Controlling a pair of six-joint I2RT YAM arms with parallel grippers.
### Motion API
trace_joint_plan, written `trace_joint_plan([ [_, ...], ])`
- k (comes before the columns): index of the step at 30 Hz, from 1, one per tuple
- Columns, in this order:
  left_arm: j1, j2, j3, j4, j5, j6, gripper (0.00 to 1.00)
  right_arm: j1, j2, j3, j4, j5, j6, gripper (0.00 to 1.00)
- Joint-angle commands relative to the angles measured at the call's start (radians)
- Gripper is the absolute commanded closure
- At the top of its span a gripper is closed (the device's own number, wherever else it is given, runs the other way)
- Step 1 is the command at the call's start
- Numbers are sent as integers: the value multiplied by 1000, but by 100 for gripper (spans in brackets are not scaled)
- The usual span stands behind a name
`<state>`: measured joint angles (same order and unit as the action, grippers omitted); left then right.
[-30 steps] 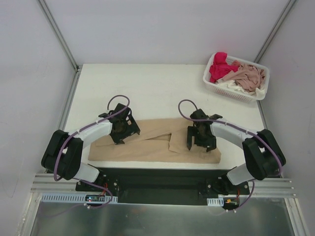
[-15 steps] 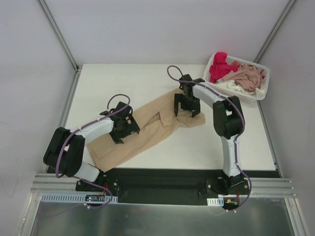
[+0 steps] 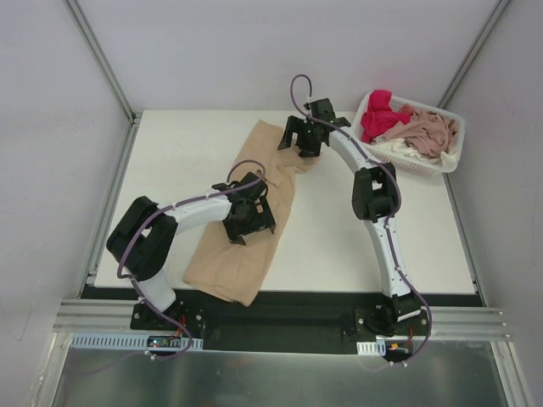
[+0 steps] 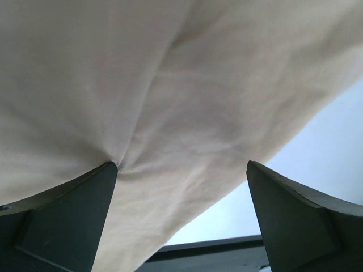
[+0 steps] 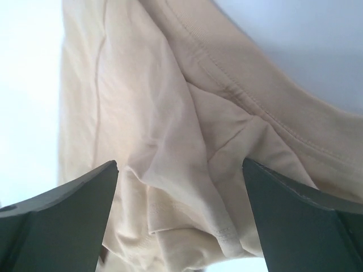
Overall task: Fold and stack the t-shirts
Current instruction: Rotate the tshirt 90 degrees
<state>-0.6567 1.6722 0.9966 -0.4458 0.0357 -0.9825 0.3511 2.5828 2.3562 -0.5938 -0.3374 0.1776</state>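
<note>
A large tan-beige t-shirt (image 3: 254,195) lies in a long diagonal strip on the white table, from the far middle to the near edge. My left gripper (image 3: 249,219) sits on its middle with the jaws wide open; smooth tan cloth (image 4: 170,102) fills the left wrist view between the fingers (image 4: 74,215). My right gripper (image 3: 301,140) is at the strip's far end, open, over bunched cloth with a seam (image 5: 187,170). A red-pink shirt (image 3: 377,114), a dusty pink one (image 3: 428,131) and a white one (image 3: 399,148) lie in the basket.
A white plastic lattice basket (image 3: 399,163) stands at the table's far right corner. Grey walls and metal rails close the table on three sides. The black front rail (image 3: 280,305) runs along the near edge, just below the shirt's near end.
The shirt swung from lying along the near edge to a diagonal strip. My right gripper moved far and left with one end. My left gripper moved right with the middle.
</note>
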Motion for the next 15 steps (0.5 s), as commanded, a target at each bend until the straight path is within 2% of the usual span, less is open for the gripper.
trace_joint_plan([
  [1,-78,156,126,113,130,-47,1,25,129,74,279,-127,129,3],
  [3,-90,193,172,130,160,-51,1,22,157,103,343,-135,184,3],
  [4,-96,217,213,133,171,-50,1,22,161,109,409,-132,192,3],
  [7,-124,224,269,140,165,-50,1,19,159,139,466,-115,181,3],
  [11,-147,144,246,139,121,-39,1,12,67,104,457,-130,125,3],
  [15,-152,14,186,139,89,-16,1,11,-112,75,341,-115,17,3],
])
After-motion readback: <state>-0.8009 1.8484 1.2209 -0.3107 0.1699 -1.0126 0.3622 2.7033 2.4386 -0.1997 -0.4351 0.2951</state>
